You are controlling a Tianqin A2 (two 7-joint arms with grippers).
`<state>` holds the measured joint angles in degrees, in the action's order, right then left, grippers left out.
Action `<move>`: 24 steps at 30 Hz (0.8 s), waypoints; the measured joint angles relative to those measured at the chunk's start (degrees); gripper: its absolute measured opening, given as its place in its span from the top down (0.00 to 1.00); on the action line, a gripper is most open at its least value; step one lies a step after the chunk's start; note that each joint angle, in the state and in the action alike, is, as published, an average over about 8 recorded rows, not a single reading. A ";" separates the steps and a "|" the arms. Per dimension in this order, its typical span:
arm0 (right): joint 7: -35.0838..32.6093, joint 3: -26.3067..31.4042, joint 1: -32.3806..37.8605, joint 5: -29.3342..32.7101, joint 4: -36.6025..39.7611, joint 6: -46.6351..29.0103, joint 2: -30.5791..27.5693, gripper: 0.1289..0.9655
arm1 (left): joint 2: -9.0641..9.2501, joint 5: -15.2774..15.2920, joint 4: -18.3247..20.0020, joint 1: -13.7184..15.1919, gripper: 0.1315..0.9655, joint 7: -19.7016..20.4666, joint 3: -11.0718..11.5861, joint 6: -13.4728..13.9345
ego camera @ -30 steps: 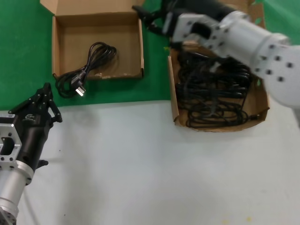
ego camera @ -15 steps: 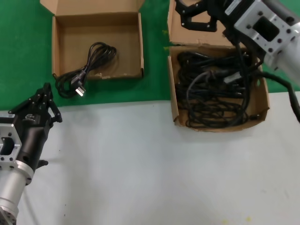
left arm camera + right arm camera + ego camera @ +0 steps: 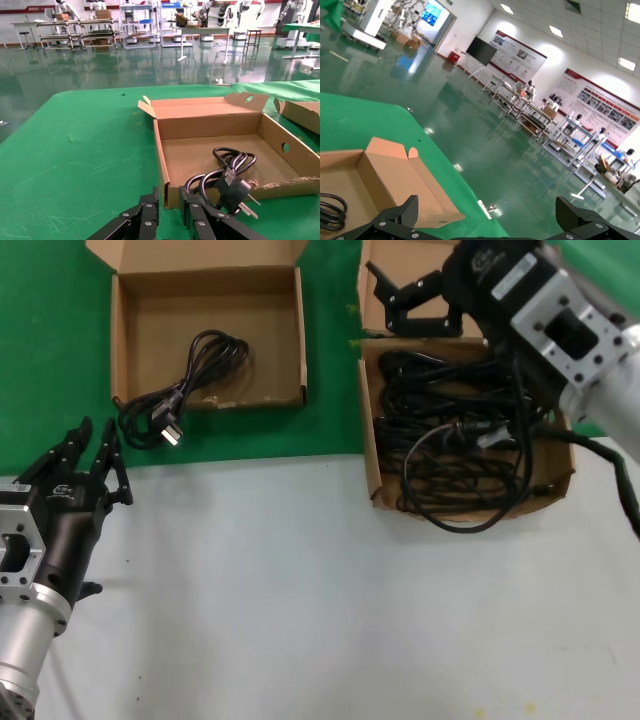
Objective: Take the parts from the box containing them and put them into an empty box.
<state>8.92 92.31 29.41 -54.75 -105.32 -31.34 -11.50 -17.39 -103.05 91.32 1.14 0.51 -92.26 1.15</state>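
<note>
The wide box (image 3: 371,455) on the right holds a tangle of black cables (image 3: 450,430); a loop (image 3: 470,520) of my right arm's own cable hangs over its front wall. My right gripper (image 3: 385,298) hovers open over that box's back flap, holding nothing; its wide-spread jaws frame the right wrist view (image 3: 485,212). The smaller box (image 3: 130,305) at the left holds one coiled cable (image 3: 200,365), whose plug (image 3: 170,432) lies outside the ragged front edge. My left gripper (image 3: 92,435) hovers near the table's left side, slightly open and empty, with that cable (image 3: 227,172) and box (image 3: 200,132) just ahead of its fingers (image 3: 150,215).
Both boxes stand on a green cloth (image 3: 40,360); the nearer table surface (image 3: 300,590) is pale grey. A cardboard box corner (image 3: 385,185) with a black cable loop (image 3: 330,207) shows in the right wrist view. A factory hall lies beyond the table.
My right gripper swung from between the boxes to above the wide box's back flap. That arm's own hanging cable swung out over the front wall. My left gripper's fingers parted slightly.
</note>
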 joint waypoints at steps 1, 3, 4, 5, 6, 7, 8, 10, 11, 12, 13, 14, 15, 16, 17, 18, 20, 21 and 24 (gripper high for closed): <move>-0.13 -0.01 -0.43 -0.70 0.20 0.45 -0.08 0.03 | 0.00 0.00 0.00 -0.02 0.93 -0.01 0.01 -0.02; -0.38 -0.03 -1.28 -2.10 0.59 1.36 -0.25 0.02 | 0.01 0.00 0.01 -0.05 0.90 -0.03 0.03 -0.05; -0.52 -0.04 -1.72 -2.82 0.80 1.83 -0.33 0.01 | 0.01 -0.01 0.02 -0.07 0.88 -0.03 0.03 -0.07; -0.65 -0.05 -2.16 -3.55 1.00 2.30 -0.42 0.00 | 0.01 -0.01 0.03 -0.08 0.87 -0.04 0.04 -0.08; -0.79 -0.06 -2.58 -4.25 1.20 2.75 -0.50 0.00 | 0.02 -0.01 0.03 -0.10 0.85 -0.05 0.05 -0.10; -0.92 -0.07 -3.03 -4.98 1.40 3.22 -0.59 0.00 | 0.02 -0.01 0.04 -0.12 0.84 -0.06 0.06 -0.12; -1.05 -0.08 -3.47 -5.70 1.61 3.69 -0.67 0.00 | 0.02 -0.01 0.04 -0.13 0.82 -0.07 0.07 -0.14; -1.32 -0.09 -4.35 -7.14 2.01 4.62 -0.84 0.00 | 0.03 -0.01 0.05 -0.17 0.80 -0.08 0.09 -0.17; -1.45 -0.10 -4.81 -7.90 2.23 5.10 -0.93 0.00 | 0.03 -0.01 0.06 -0.19 0.77 -0.09 0.10 -0.19; -1.58 -0.11 -5.24 -8.61 2.43 5.56 -1.01 0.00 | 0.04 -0.02 0.06 -0.20 0.75 -0.10 0.10 -0.20; -1.72 -0.12 -5.68 -9.34 2.63 6.03 -1.10 0.00 | 0.04 -0.02 0.07 -0.22 0.73 -0.10 0.11 -0.22; -1.85 -0.13 -6.13 -10.07 2.84 6.50 -1.18 0.00 | 0.04 -0.02 0.07 -0.24 0.70 -0.11 0.12 -0.24; -1.98 -0.14 -6.56 -10.77 3.04 6.96 -1.27 0.00 | 0.04 -0.02 0.08 -0.26 0.68 -0.12 0.13 -0.26; -2.12 -0.15 -6.98 -11.51 3.24 7.44 -1.35 0.00 | 0.05 -0.02 0.08 -0.27 0.65 -0.13 0.14 -0.27; -2.25 -0.16 -7.43 -12.24 3.45 7.91 -1.44 0.00 | 0.05 -0.02 0.09 -0.29 0.63 -0.14 0.15 -0.29; -2.38 -0.17 -7.86 -12.95 3.65 8.37 -1.52 0.00 | 0.05 -0.02 0.09 -0.31 0.63 -0.14 0.16 -0.31; -2.65 -0.19 -8.75 -14.40 4.06 9.33 -1.69 0.00 | 0.06 -0.02 0.10 -0.34 0.56 -0.16 0.18 -0.34; -2.79 -0.20 -9.20 -15.14 4.27 9.81 -1.78 0.00 | 0.06 -0.03 0.11 -0.36 0.53 -0.17 0.18 -0.36; -3.19 -0.23 -10.52 -17.31 4.88 11.21 -2.03 0.00 | 0.07 -0.03 0.12 -0.41 0.43 -0.19 0.21 -0.41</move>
<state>5.73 92.08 18.90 -72.06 -100.44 -20.13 -13.54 -17.32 -103.08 91.45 0.73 0.32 -92.05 0.74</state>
